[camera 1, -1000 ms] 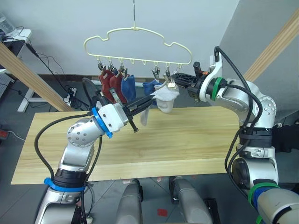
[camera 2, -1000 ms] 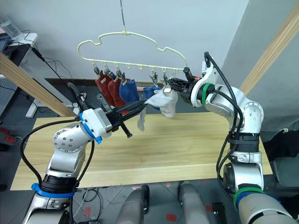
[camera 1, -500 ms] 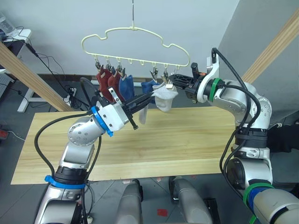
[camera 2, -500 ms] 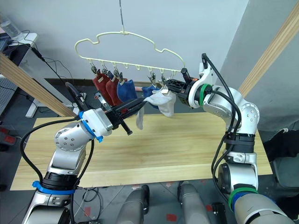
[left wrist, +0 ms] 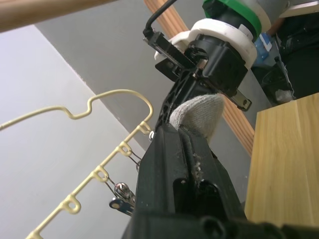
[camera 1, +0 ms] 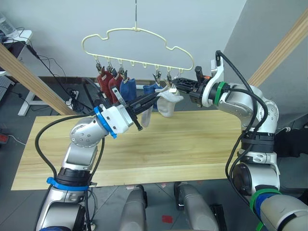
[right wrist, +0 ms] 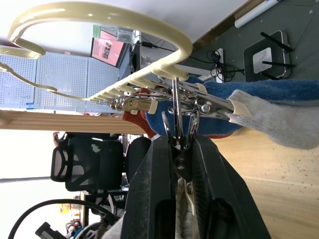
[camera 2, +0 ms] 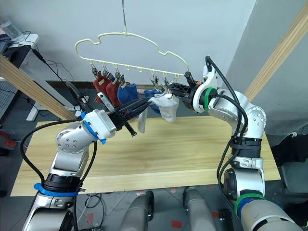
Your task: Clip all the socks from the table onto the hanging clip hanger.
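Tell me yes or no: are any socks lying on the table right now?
No: the table shows bare wood, and the socks hang at the clip hanger.

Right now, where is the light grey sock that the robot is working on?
In the left eye view, the light grey sock hangs beneath the pale-yellow clip hanger toward its right end, between both hands, beside a blue sock.

a lab or office: pegboard wall [right wrist: 65, 74], office chair [right wrist: 87, 159], floor cables [camera 1: 57, 79].

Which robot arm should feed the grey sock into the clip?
Probably the left. Its end effector holds the grey sock beside the hanger, while the right end effector is squeezing a clip.
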{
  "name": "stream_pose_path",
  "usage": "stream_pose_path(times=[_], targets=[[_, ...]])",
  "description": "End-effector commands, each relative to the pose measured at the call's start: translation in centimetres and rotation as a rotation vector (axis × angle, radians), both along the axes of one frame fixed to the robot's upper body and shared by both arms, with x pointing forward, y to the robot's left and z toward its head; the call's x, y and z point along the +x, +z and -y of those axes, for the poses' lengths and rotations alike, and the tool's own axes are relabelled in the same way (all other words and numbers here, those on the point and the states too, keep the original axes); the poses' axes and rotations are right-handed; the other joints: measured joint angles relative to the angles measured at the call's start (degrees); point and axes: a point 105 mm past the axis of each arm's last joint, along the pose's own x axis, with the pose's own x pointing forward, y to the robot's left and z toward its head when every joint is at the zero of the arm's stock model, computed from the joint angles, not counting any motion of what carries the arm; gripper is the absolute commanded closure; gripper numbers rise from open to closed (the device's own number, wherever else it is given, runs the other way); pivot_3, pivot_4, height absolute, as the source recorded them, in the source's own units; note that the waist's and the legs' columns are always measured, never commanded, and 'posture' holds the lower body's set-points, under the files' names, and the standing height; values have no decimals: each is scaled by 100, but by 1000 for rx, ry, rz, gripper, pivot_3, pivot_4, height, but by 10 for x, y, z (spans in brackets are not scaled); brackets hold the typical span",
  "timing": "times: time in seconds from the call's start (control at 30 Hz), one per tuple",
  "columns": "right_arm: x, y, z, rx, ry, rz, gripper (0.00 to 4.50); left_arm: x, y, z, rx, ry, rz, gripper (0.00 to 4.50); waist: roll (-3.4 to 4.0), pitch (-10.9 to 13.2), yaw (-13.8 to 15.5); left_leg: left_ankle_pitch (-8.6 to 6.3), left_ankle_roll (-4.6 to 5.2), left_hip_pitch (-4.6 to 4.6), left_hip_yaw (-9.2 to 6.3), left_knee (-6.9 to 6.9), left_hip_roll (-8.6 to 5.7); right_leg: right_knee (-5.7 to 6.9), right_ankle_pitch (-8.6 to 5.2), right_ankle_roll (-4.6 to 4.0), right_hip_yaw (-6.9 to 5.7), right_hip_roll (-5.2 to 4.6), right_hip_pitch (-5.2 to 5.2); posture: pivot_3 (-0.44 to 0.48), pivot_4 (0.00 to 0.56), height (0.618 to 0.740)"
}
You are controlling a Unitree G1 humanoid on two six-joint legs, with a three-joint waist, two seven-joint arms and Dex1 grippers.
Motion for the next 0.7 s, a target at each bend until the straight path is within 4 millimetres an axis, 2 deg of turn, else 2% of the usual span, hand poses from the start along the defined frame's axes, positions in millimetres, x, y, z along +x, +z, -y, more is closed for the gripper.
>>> stream_pose_path(times=[0.03, 0.27, 0.5, 0.6, 0.7], targets=[[-6, 13, -1, 18, 29, 50, 4381, -4, 8, 1, -7, -9, 50, 4483, 0, 0, 0, 0, 0, 0, 0, 0, 0, 0, 0, 0, 0, 0, 0, -22, 349, 740], [-8, 12, -3, -7, 46, 64, 4381, -4, 8, 1, -6, -9, 51, 4483, 0, 0, 1, 0, 0, 0, -1, 0, 0, 0, 0, 0, 0, 0, 0, -19, 347, 740], [-11, 12, -5, -8, 66, 77, 1984, -4, 7, 3, -3, -11, 49, 4500, 0, 0, 0, 0, 0, 0, -2, 0, 0, 2, 0, 0, -1, 0, 0, -19, 342, 740], [-12, 12, -6, -6, 69, 79, 1135, -4, 7, 3, -3, -11, 47, 4500, 0, 0, 0, 0, 0, 0, -1, 1, -1, 2, 0, 0, 0, 0, 0, -18, 338, 740], [-12, 10, -1, -20, 58, 83, 58, -2, 6, 4, -7, -6, 33, 4500, 0, 0, 1, 0, 0, 0, -1, 1, 0, 2, 0, 0, -1, 0, 0, -15, 337, 740]])
